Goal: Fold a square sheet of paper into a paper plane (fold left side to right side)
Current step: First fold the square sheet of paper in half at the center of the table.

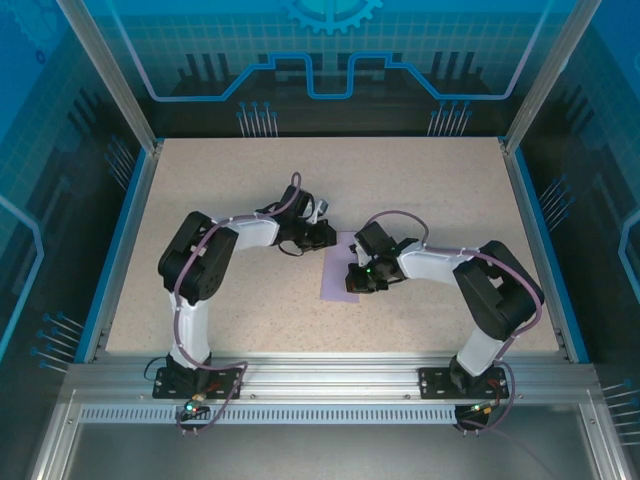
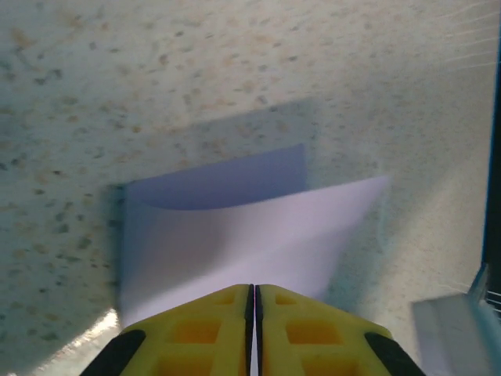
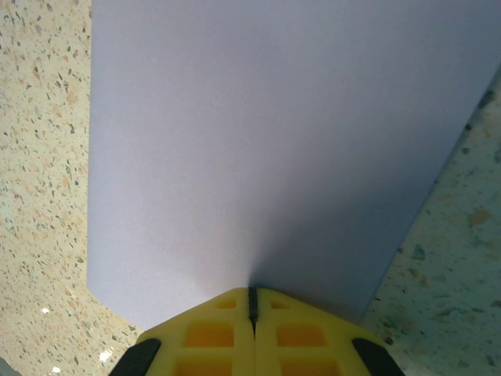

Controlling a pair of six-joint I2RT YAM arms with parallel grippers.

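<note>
Speckled beige tabletop (image 1: 200,180) inside a blue-walled enclosure carries the work, with both arms reaching toward its middle. On the left, the left gripper (image 2: 254,288) has its yellow fingers slightly apart, and the raised flap of the square sheet of paper (image 2: 235,235) reaches toward the tips, but it is not pinched there. The flap arches over the lower layer, with the far edges not yet matched. The sheet lies between the two grippers, near the table's centre. On the right, the right gripper (image 3: 251,291) has its fingers together at the near edge of the flat lavender layer; whether it pinches or merely pins cannot be told. To fold well, the left gripper should probably carry the flap low across until the edges line up, while the right anchors the sheet against sliding, then flatten the crease.
</note>
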